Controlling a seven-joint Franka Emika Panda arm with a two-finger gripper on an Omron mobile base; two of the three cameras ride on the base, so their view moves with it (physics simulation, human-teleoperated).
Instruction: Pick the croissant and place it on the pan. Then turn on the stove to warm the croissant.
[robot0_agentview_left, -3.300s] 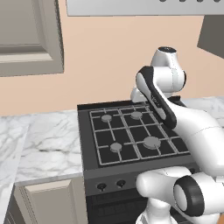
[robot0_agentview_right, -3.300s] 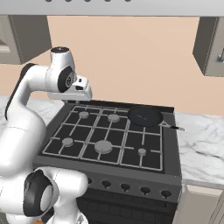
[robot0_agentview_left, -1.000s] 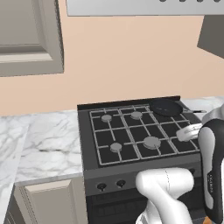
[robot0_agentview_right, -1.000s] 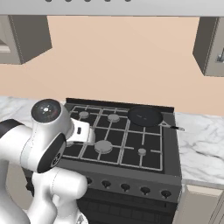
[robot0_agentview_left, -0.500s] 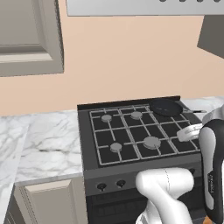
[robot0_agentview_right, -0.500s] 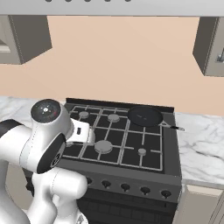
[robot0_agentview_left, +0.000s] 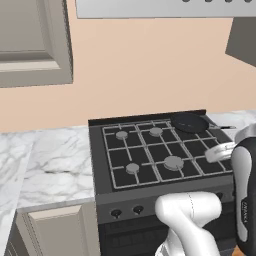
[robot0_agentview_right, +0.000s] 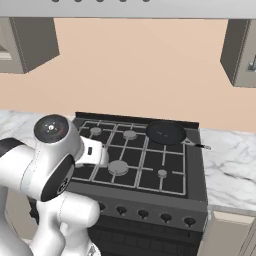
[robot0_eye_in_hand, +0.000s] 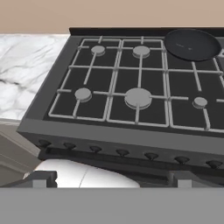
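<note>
Marble counter is being seen beside stove. Pan is being kept empty at stove's back corner. Croissant not spotted yet. Gripper is being held spread wide, nothing pinched. All steps are being left undone.

We see the dark grey stove with light grey grates and front knobs. The round black pan sits flat at its two o'clock corner, empty, thin handle pointing toward four o'clock.
</note>
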